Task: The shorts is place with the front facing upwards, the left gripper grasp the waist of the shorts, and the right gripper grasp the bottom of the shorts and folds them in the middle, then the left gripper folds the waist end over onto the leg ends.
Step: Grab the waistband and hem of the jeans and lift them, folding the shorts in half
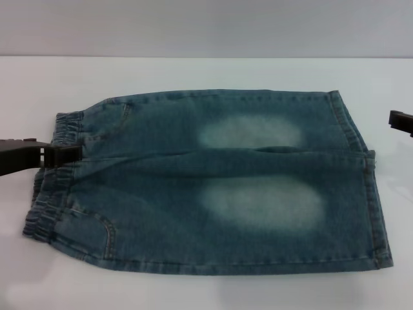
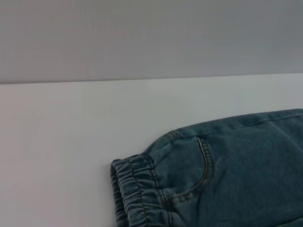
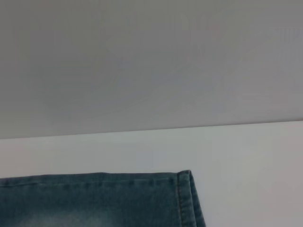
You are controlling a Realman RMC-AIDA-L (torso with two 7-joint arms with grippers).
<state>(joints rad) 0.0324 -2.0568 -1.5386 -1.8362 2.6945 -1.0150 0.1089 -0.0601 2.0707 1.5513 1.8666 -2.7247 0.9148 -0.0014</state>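
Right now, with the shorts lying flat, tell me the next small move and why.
Probably bring the right gripper inward to the leg hems. It sits off the fabric at the table's right side, while the left gripper already reaches the middle of the waist. The shorts lie unfolded, so both ends need holding first.

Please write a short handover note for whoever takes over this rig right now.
Left gripper: at the waist, over the band's middle; grasp not confirmed.
Right gripper: only its tip shows at the right edge, clear of the leg ends.
The shorts lie flat and unfolded on the white table, waist to the robot's left.
Done: nothing folded.
Left: grasp both ends, fold in the middle, then bring waist onto leg ends.
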